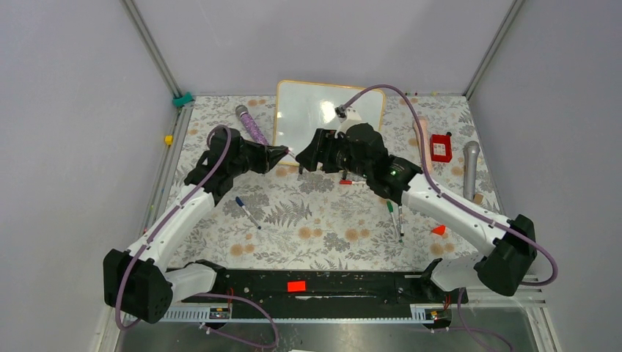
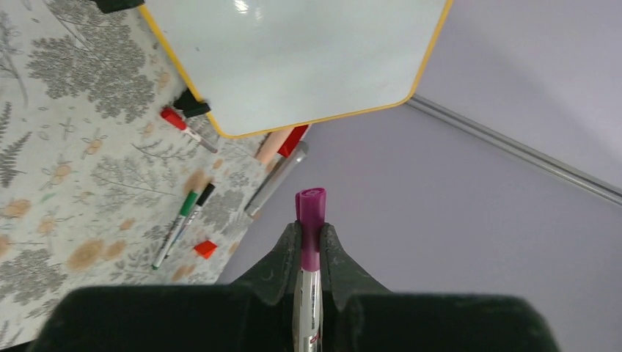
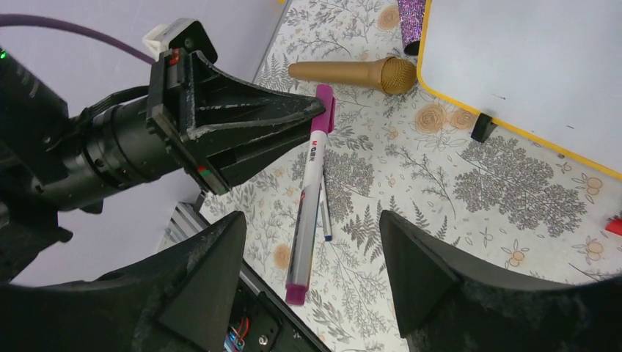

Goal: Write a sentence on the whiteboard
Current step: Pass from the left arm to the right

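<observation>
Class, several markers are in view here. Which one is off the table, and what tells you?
The magenta-capped marker. The left hand pinches its cap end, while the blue, green and red markers lie on the table.

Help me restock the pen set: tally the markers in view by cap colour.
Magenta marker: 1
Blue marker: 1
Green marker: 1
Black marker: 1
Red marker: 1
Total: 5

left hand (image 3: 312, 117) clamped; right hand (image 3: 312, 286) spread wide
</observation>
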